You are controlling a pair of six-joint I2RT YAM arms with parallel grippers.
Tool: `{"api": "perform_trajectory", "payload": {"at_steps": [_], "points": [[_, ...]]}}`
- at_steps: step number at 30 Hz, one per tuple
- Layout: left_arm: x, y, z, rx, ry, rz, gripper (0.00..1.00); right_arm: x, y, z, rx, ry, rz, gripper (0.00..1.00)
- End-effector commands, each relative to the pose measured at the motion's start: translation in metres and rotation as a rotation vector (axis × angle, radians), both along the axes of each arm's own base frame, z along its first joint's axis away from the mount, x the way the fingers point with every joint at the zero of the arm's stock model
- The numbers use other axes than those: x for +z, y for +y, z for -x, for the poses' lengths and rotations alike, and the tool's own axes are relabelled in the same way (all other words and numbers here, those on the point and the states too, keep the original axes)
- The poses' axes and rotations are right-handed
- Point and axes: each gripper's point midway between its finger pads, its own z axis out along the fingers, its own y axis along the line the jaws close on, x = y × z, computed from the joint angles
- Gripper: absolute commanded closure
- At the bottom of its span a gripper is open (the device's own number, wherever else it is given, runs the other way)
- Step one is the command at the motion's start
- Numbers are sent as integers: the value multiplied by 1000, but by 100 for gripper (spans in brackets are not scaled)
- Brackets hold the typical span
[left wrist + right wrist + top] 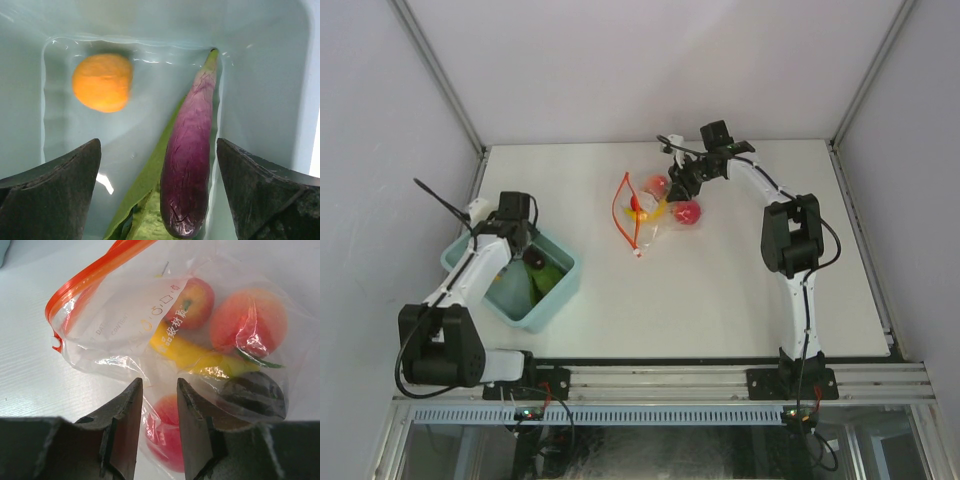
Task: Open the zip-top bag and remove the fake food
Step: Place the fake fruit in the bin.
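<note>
Clear crinkled plastic, the zip-top bag point(125, 325) lies at the table's point(740, 300) back centre, well apart from the light blue bin point(558, 290). The right gripper point(158, 390) meets its right side, jaws a narrow slit apart over the film (pinching or not, I cannot tell). Five pieces of fake food point(247, 320) show inside. Three more lie in the bin under the left gripper point(159, 145), jaws wide apart.

White table point(720, 300) w/ pale grey walls point(650, 60), metal corner posts point(435, 70), alu rail point(660, 385) at near edge.
</note>
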Motion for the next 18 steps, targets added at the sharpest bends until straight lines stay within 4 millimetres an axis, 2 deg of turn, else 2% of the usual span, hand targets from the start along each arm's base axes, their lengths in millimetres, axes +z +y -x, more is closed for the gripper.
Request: {"api": "perform_trajectory", "payload": {"at_steps": [1,4,7,13,16,18], "points": [[30,2,-10,14,-89,4,0,50,6,-7,1,-115,-40,66],[37,-1,-10,-18,-125,13,0,52,8,-6,5,-121,-43,65],[41,-13,-16,-102,-168,51,0,55,10,-5,11,-125,-48,65],[64,-63,-35,-378,-309,131,0,62,13,-2,20,-152,-70,65],[83,-88,-40,-492,-377,128,0,64,14,-1,23,-166,-76,64],[99,-112,-47,-624,-433,137,0,65,14,-1,26,-175,-80,64]]}}
